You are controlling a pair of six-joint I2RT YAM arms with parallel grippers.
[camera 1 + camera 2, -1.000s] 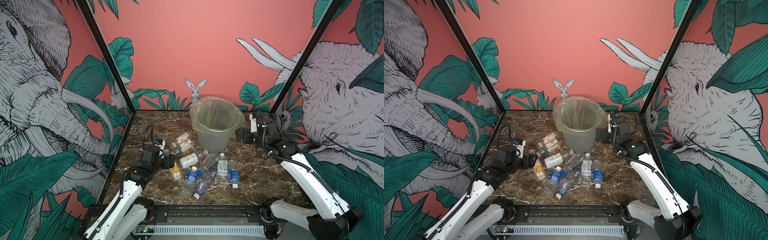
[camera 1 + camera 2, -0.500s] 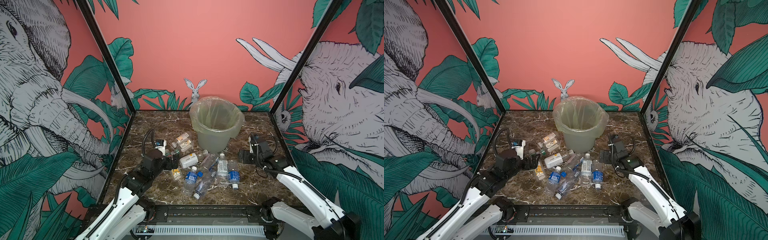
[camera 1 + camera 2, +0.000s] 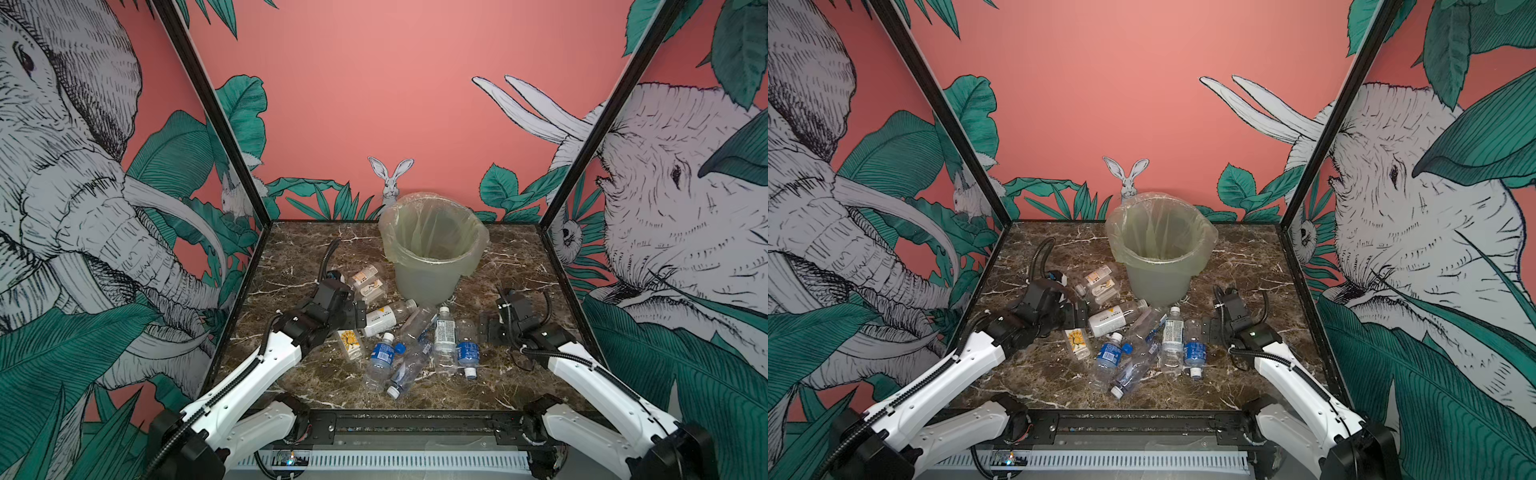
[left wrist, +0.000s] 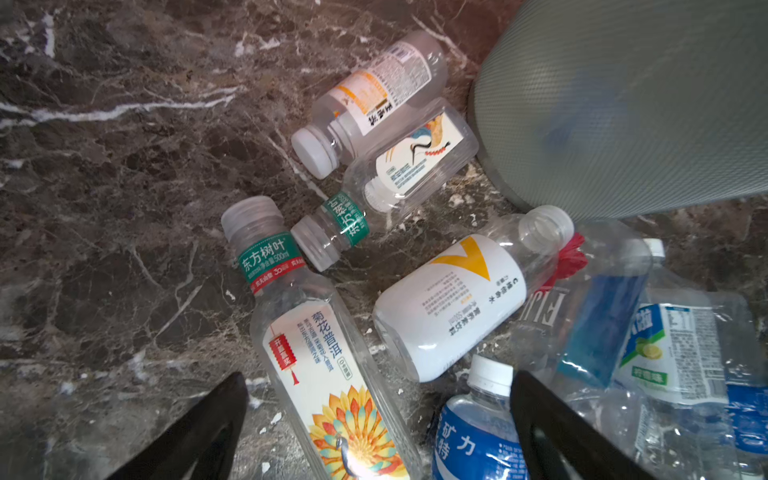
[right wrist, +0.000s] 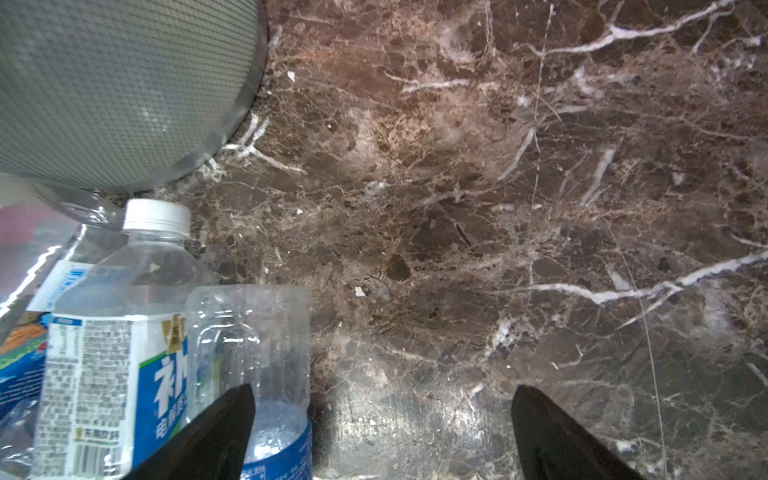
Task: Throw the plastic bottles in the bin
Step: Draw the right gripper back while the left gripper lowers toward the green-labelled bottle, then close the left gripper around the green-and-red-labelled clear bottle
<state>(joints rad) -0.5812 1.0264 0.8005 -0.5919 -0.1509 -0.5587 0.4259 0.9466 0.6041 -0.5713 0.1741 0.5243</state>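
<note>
— Where are the plastic bottles (image 3: 444, 334)?
— Lying loose in a heap on the counter (image 3: 519, 257), just in front of the bin (image 3: 428, 278). None shows inside it, so I'd say the job has barely begun.
— And your hands?
— Both spread wide, both empty. My left hand (image 4: 379, 399) hangs low over the flower-label bottle (image 4: 332, 374), wide enough to pass either side of it. My right hand (image 5: 384, 390) sits at the heap's edge, one finger over the blue-label bottle (image 5: 266, 374).
</note>
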